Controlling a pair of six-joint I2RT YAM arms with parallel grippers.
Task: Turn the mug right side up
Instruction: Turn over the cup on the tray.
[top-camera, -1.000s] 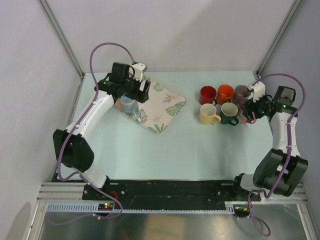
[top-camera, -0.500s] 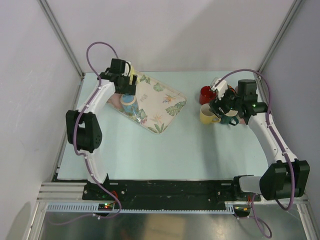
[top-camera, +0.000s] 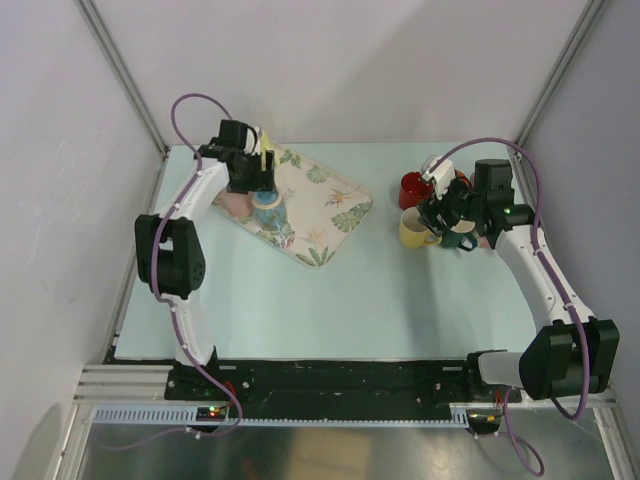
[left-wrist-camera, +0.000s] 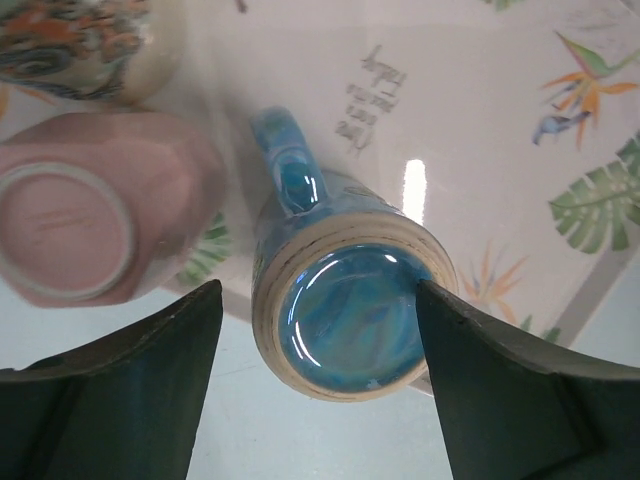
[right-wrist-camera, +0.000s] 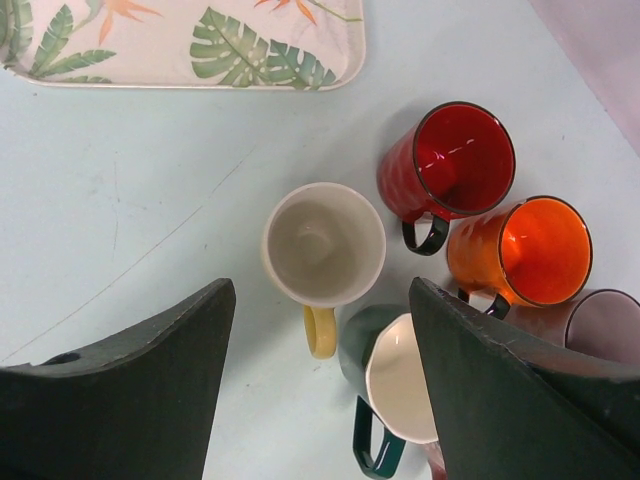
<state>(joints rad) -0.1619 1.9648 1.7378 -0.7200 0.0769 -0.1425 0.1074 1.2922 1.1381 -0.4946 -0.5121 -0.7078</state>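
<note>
Mug: inverted blue glazed ceramic mug (left-wrist-camera: 345, 300) is standing base-up, long axis vertical.
Left gripper (left-wrist-camera: 315, 295): is hanging directly above, jaws wide either side.

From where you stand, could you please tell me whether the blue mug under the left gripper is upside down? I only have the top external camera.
Observer: Yes. The left wrist view shows the blue mug with its glazed base facing up, so it stands bottom up on the tray.
Operator: Thank you. Is the gripper around it?
Observer: The left gripper is open, with one finger on each side of the mug. I cannot tell whether either touches it.
Operator: Where does the handle point?
Observer: The handle points toward the top of the left wrist view, clear of both fingers.
</note>
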